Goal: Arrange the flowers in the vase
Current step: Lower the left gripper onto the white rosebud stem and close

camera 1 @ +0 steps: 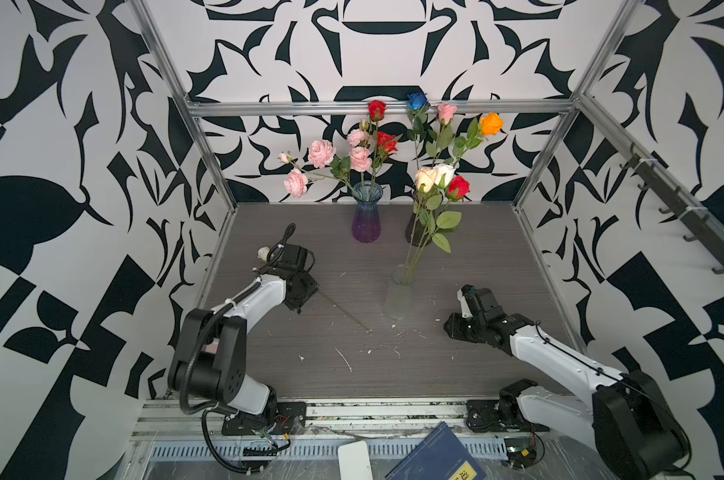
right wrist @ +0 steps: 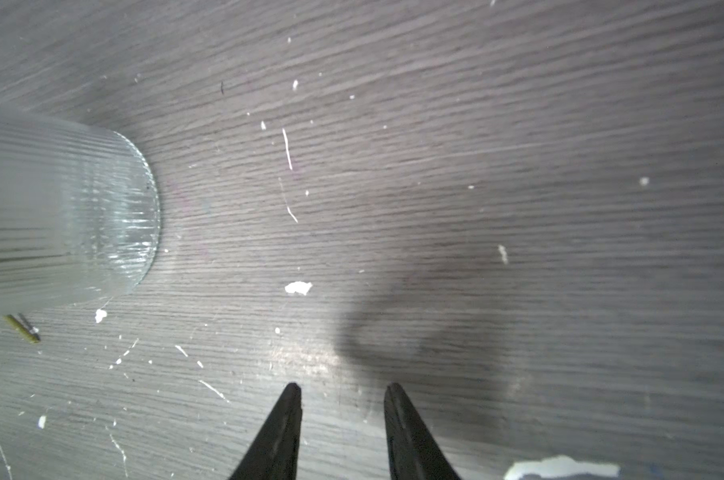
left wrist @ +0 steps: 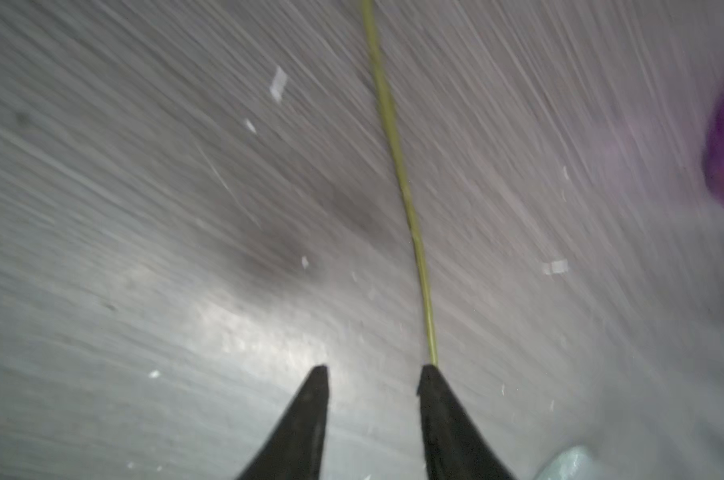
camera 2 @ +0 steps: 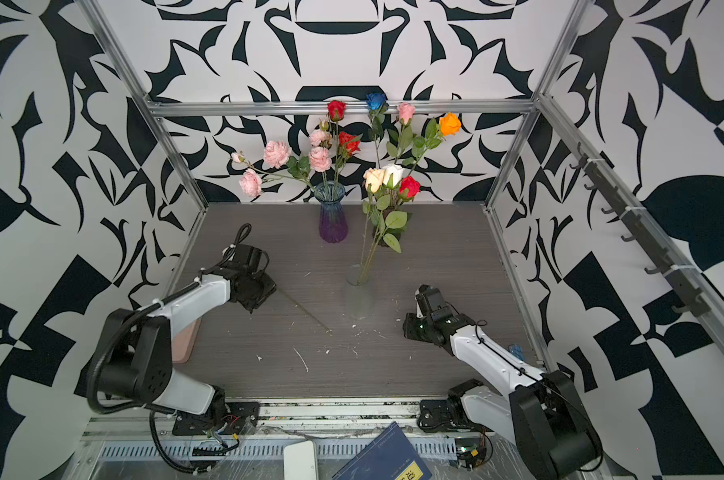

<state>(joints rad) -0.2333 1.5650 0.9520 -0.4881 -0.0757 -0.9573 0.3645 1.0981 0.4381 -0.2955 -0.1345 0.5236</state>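
- The left hand [left wrist: 372,368] is parted, clenching nothing. A thin green wire-like stem [left wrist: 397,166] runs out from beside one fingertip, flat on the grey wood-grain tabletop [camera 1: 393,365].
- Its small white rose head [camera 1: 263,252] lies beside that arm's wrist. It is likely light, springy and slippery, so pinch it mid-stem.
- The right hand [right wrist: 342,386] hangs parted and empty near the clear ribbed glass vase [right wrist: 60,208], which looks fragile and easily tipped.

Top pair high, same scene, wrists near table [right wrist: 476,166]
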